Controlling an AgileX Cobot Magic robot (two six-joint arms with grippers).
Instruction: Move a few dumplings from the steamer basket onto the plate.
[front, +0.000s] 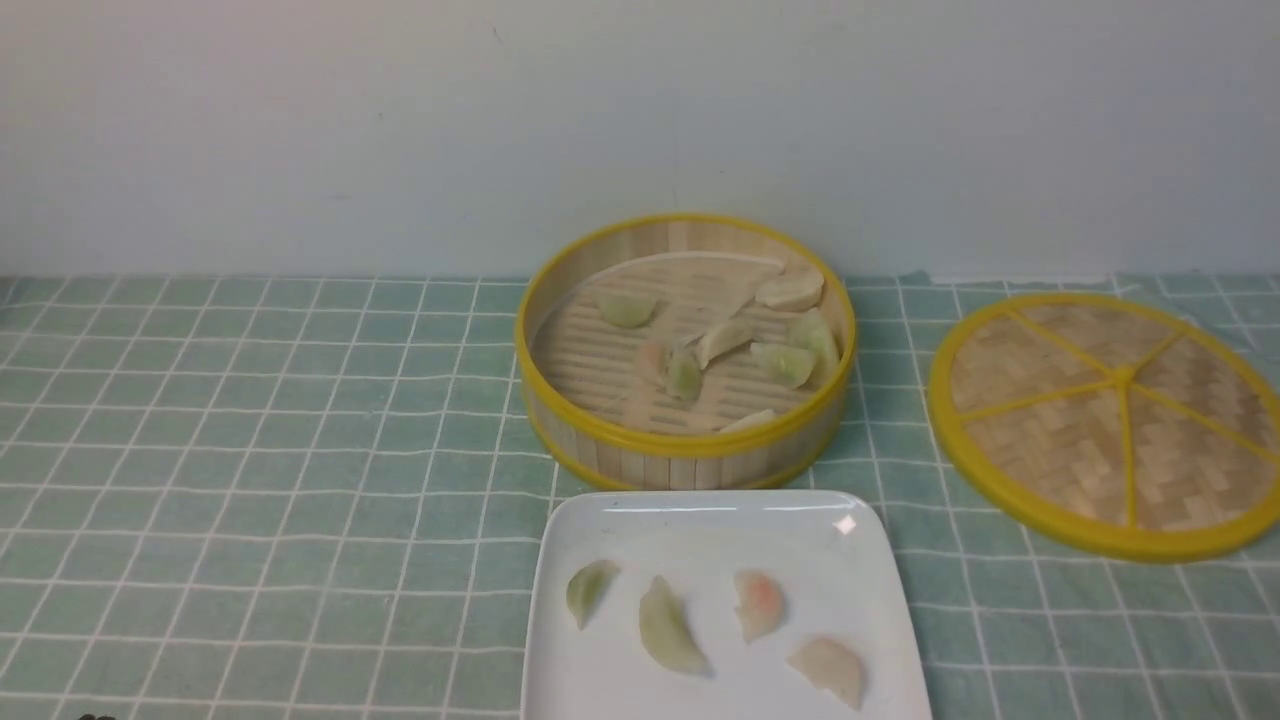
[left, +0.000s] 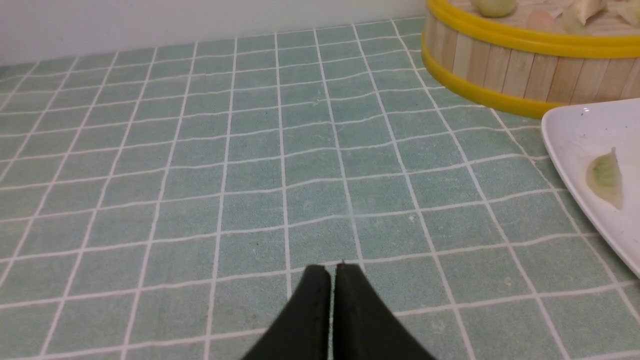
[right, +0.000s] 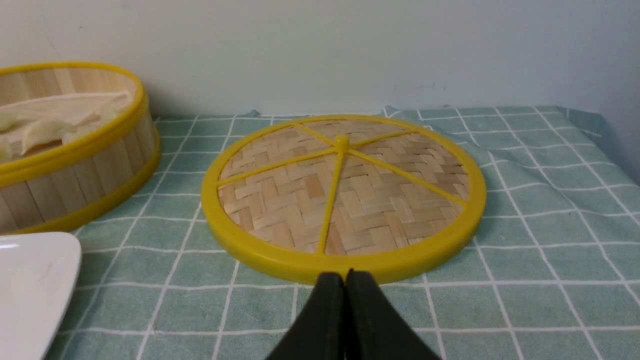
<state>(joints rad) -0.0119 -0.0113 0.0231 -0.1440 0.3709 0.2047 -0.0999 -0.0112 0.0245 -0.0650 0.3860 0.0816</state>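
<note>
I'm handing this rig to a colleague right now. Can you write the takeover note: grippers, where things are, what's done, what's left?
Left gripper: shut, empty, over bare cloth to the left of the plate.
Right gripper: shut, empty, at the near edge of the lid.
Steamer basket: open, behind the plate, several dumplings inside.
Done: four dumplings lie on the plate.
Left: probably nothing; "a few" looks met. Move more only if wanted.

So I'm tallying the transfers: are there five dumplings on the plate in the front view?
No, the plate holds four dumplings: two greenish, one pink-tinted and one whitish.
</note>
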